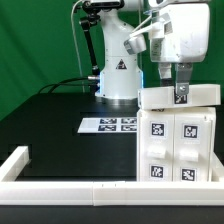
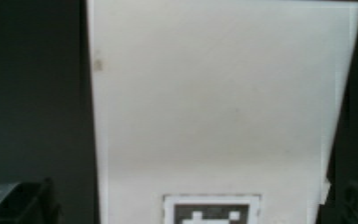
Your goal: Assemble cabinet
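Observation:
The cabinet body [image 1: 178,145] is a large white box with several marker tags on its front. It stands on the black table at the exterior view's right. A flat white block [image 1: 205,96] lies across its top, with one tag on its near edge. My gripper [image 1: 181,88] hangs straight down over that block. In the wrist view the white block [image 2: 211,110] fills the picture, with its tag [image 2: 217,211] at the lower edge. My gripper [image 2: 190,205] is open. A dark finger [image 2: 19,200] stands apart from the block's side with a gap between them. The other finger is barely visible.
The marker board [image 1: 108,125] lies flat on the table in the middle. A long low white rail [image 1: 60,186] runs along the front edge and up the exterior view's left side. The arm's white base [image 1: 117,75] stands behind the marker board.

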`<state>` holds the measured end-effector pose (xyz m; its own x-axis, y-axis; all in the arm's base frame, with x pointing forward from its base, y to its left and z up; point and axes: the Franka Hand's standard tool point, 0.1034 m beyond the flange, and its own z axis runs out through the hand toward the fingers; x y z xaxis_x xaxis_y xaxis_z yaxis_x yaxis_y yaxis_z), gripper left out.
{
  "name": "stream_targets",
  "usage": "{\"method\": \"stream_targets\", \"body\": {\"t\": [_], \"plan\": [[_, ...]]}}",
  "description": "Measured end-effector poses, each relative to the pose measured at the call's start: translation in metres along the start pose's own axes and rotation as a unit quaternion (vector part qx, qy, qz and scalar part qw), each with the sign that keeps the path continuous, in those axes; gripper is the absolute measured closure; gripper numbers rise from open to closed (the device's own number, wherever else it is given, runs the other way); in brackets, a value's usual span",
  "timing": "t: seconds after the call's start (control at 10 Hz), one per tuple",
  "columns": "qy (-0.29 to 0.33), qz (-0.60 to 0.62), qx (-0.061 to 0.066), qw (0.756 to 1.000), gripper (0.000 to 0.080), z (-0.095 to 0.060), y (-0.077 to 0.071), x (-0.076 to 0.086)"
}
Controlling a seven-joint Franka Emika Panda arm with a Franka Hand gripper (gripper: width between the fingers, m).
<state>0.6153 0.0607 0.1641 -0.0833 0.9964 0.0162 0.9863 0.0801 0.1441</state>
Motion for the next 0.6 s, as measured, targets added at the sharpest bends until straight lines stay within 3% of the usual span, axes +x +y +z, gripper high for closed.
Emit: {"method": "stream_targets", "body": {"t": [0.1,0.2,0.3,0.6], "plan": [[0.0,0.0,0.0,1.0,0.0148,0.0,0.0,0.0006],[0.0,0.001,0.0,1.0,0.0148,0.0001,-0.0002,-0.0001],[0.0,0.002,0.0,1.0,0.0242,0.0002,-0.0002,-0.0005],[0.0,0.009,0.001,1.0,0.0242,0.0002,-0.0003,-0.0007]]}}
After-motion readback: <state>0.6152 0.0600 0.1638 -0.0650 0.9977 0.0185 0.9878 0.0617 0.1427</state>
